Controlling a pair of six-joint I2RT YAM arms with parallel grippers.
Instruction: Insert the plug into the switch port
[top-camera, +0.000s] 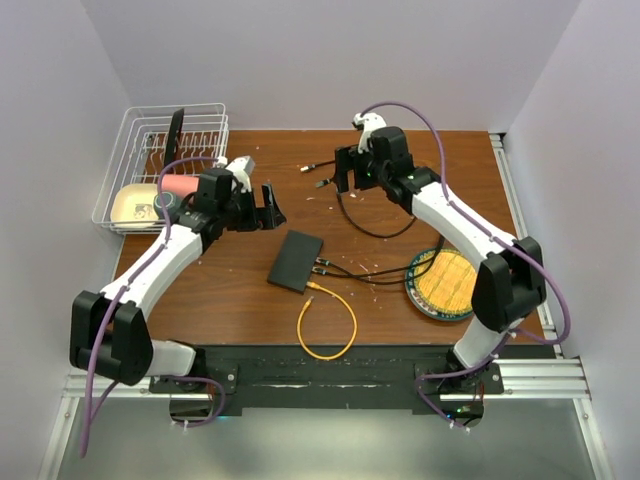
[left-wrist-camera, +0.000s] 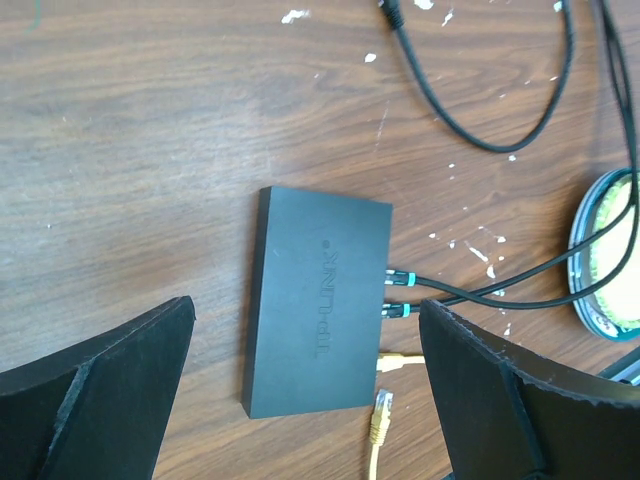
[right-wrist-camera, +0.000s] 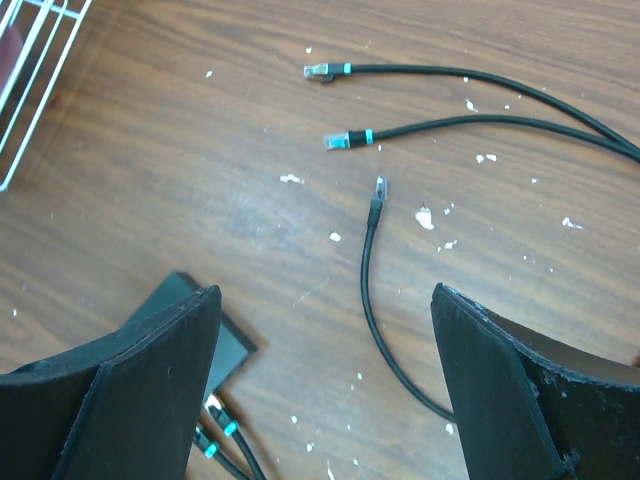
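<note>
Switch: the switch (left-wrist-camera: 315, 300), a flat matte-black rectangular box, lies flat near the middle of the table. Its socket edge is turned toward the right edge.
Ports taken: two black cables with teal-banded plugs (left-wrist-camera: 400, 277) sit in neighbouring sockets. A yellow plug seems seated in the next one, though that is hard to confirm.
Loose plugs: the yellow cable's free plug (left-wrist-camera: 380, 410) lies just beside the socket edge. Three loose black plugs (right-wrist-camera: 340, 140) lie toward the far edge, well apart from the switch.
Left gripper: the left gripper (top-camera: 258, 208) hangs between the switch and the far-left corner, jaws spread wide and holding nothing.
Right gripper: the right gripper (top-camera: 347, 172) hovers near the middle of the far edge, over the loose black plugs, jaws spread wide and empty.
Step in hand: probably picking up a loose plug. Which one is meant is not settled by these views.
Doing it well: grip the plug body just behind its tip, with the cable trailing away from the fingers. Square the tip to a free socket and push straight in along the table. The light box may slide, so the left gripper could brace its plain long edge.
Risk: the neighbouring plugs crowd the free sockets, so a slanted approach could jam.
</note>
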